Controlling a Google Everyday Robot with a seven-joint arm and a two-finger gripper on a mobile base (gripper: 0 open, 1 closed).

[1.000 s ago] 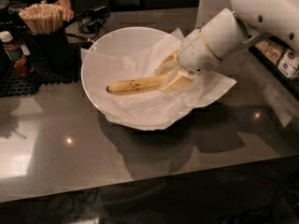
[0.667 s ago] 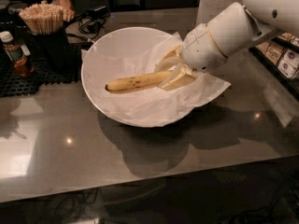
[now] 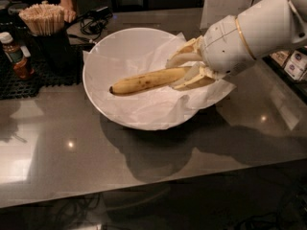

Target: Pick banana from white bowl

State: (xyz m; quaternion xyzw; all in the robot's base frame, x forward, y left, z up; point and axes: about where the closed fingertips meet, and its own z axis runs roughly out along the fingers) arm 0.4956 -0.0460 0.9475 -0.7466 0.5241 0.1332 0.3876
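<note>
Glossy grey counter (image 3: 72, 147): at left, a dark cup of wooden sticks (image 3: 43, 20); centre, the paper-lined white bowl (image 3: 120, 42), the banana (image 3: 144, 81) over its lining, dark tip leftward; at right, the gripper (image 3: 178, 74), fingers clamped on the banana's right end

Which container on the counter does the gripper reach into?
The white bowl: the gripper is at its right side, shut on the banana. The dark cup of wooden sticks and the bottle stand apart, far left.
</note>
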